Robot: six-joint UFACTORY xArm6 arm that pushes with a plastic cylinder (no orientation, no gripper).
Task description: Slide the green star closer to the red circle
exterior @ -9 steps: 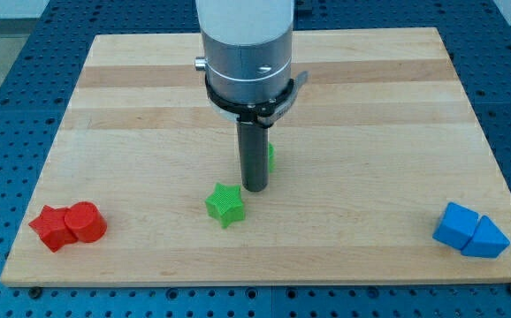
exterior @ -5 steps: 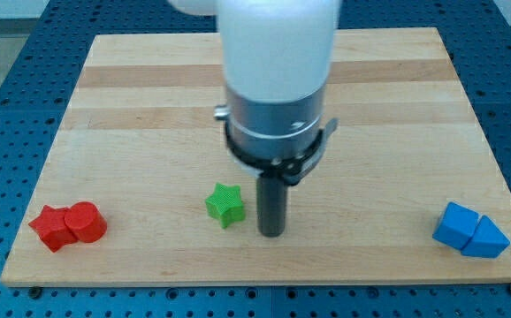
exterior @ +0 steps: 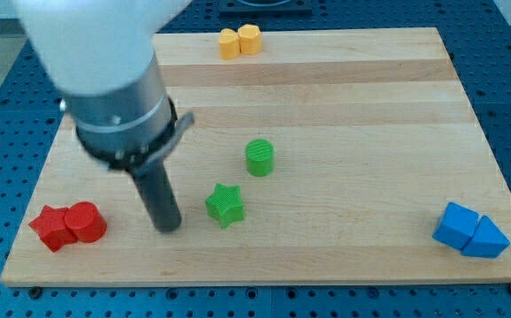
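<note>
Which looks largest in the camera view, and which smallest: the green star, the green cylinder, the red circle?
1. Red circle, slightly the largest, though it sits nearer the view's bottom, which may help.
2. Green star looks larger than green cylinder, the smallest.

No readable text, label, brand, number or sign shows anywhere here
</note>
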